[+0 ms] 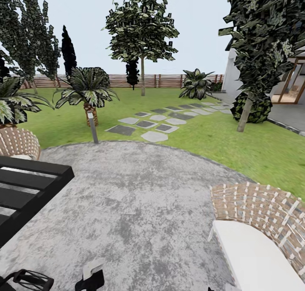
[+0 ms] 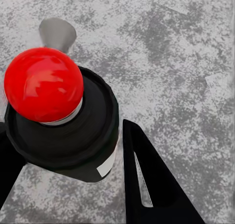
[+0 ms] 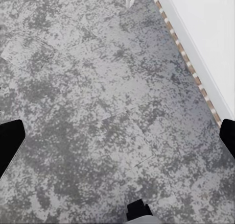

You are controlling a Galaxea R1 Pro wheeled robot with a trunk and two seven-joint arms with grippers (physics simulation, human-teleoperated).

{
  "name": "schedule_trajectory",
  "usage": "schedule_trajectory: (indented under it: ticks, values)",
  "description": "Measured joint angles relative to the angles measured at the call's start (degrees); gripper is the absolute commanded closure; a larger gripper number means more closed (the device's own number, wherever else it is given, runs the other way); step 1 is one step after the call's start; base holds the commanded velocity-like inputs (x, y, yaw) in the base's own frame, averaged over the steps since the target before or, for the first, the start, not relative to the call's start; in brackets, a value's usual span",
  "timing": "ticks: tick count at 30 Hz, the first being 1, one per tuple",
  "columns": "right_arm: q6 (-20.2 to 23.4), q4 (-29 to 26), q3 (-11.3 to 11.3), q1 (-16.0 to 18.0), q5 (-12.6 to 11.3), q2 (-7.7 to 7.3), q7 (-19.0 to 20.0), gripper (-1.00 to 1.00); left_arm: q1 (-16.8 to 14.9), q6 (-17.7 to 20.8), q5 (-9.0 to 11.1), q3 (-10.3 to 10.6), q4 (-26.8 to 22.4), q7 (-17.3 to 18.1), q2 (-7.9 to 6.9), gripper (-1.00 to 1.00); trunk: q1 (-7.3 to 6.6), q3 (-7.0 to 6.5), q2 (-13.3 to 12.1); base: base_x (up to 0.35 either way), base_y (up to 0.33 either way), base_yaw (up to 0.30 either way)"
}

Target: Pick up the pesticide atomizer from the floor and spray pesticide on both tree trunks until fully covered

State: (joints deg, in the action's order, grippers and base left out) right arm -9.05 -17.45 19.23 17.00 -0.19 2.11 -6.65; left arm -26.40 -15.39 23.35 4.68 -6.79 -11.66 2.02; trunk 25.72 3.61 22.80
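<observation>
I stand on a round patio [image 1: 140,197] of mottled grey, grainy stone, its edge curving against the flat green lawn of the garden [image 1: 237,142]. Pale and dark flat stepping stones [image 1: 156,121] cross the grass toward a brown fence [image 1: 165,80] of horizontal wooden slats. Several trees rise from the lawn, among them one far off near the fence with a thin-looking straight trunk [image 1: 142,76], one nearer on the right whose grey-brown trunk [image 1: 245,115] leans a little under a dense mottled crown. A woven wicker chair [image 1: 262,210] with a smooth white cushion sits at my right, another wicker chair [image 1: 17,141] at my left beside a black slatted table [image 1: 25,189]. My left gripper [image 2: 73,175] has its black fingers [image 2: 152,185] on either side of the pesticide atomizer [image 2: 63,116], a dark rounded body topped by a glossy red ball; they look pressed against it, low over the stone. My right gripper [image 3: 117,140] is spread wide, its dark fingertips [image 3: 9,140] at the edges of the view, holding nothing above the stone.
</observation>
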Motion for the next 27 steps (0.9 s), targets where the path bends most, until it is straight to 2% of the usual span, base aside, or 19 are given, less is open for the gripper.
schedule_trajectory:
  ticks: [9,27]
  values:
    - [0.0,0.03,0.0,0.0,0.03,0.03,0.0,-1.0,0.0,0.02,-0.01,0.0,0.0,0.0,0.0,1.0,0.0,0.0,0.0,0.334,0.0,-0.093]
    - [0.0,0.0,0.01,0.0,0.03,0.06,0.0,-1.0,0.0,0.0,-0.02,0.0,0.0,0.0,0.0,1.0,0.0,0.0,0.0,0.334,0.0,-0.004]
